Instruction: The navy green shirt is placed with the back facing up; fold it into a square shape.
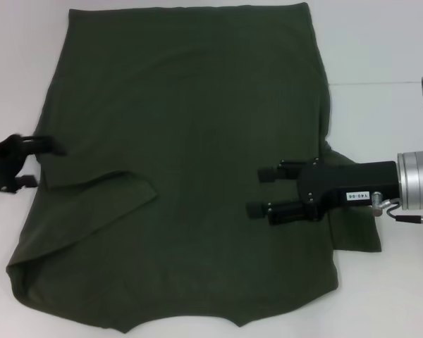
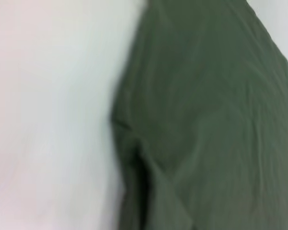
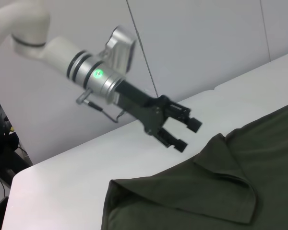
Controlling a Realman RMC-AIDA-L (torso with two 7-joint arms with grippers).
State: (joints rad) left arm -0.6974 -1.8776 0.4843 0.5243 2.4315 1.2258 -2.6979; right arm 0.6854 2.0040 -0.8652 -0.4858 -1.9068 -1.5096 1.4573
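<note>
Count on inspection: one navy green shirt (image 1: pixel 190 141) (dark olive, plain side up) on one white table (image 1: pixel 381 42). Grippers: two. The left gripper (image 1: pixel 46 163) stands at the shirt's left edge, its two fingers apart. The right gripper (image 1: pixel 262 190) is over the shirt's right half, also two fingers, apart. Sleeves visible: two, the left one folded inward.

The right gripper (image 1: pixel 262 190) has two black fingers with small screws, mounted on a black housing bearing a white label. Behind the housing sit a silver cylindrical wrist and a thin looped cable. The left gripper (image 3: pixel 185 132) matches it, with a green indicator light on its silver wrist and a white arm segment behind.
</note>
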